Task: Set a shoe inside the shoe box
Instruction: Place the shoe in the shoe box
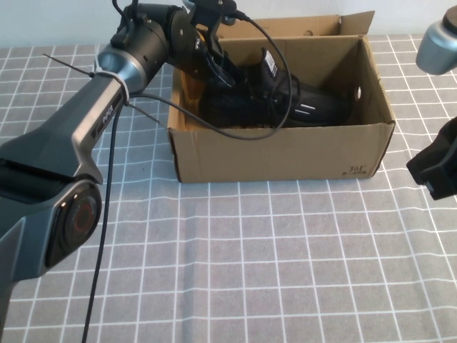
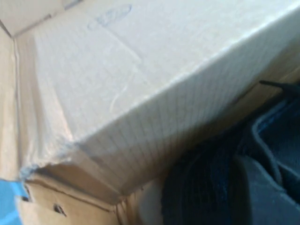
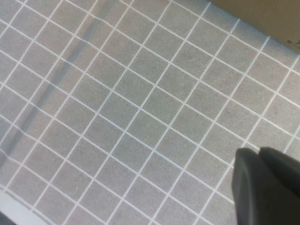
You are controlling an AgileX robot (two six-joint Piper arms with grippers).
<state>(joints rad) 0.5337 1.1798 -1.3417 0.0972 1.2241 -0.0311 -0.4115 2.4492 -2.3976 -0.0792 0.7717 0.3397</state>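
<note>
One black knit shoe (image 1: 285, 100) inside one brown corrugated shoe box (image 1: 285, 153). Left gripper (image 1: 218, 68) in box at heel, grip apparently obscured; cannot tell. Right gripper (image 1: 435, 168) beside box, opening likewise unreadable.

Shoe box (image 1: 285, 153) sits toward the back of the bench (image 1: 250, 271), centre. Shoe (image 1: 285, 100) lies inside it, toe to the right. Left claw (image 1: 218, 68) is inside the box's left end at the shoe's heel. Right claw (image 1: 435, 168) hangs right of the box, above the bench.

The shoe box (image 1: 285, 150) carries a small dark print on its front wall, near the right lower corner; it seems to read "361°", but the text beneath it is too small to read. No other text is legible.
</note>
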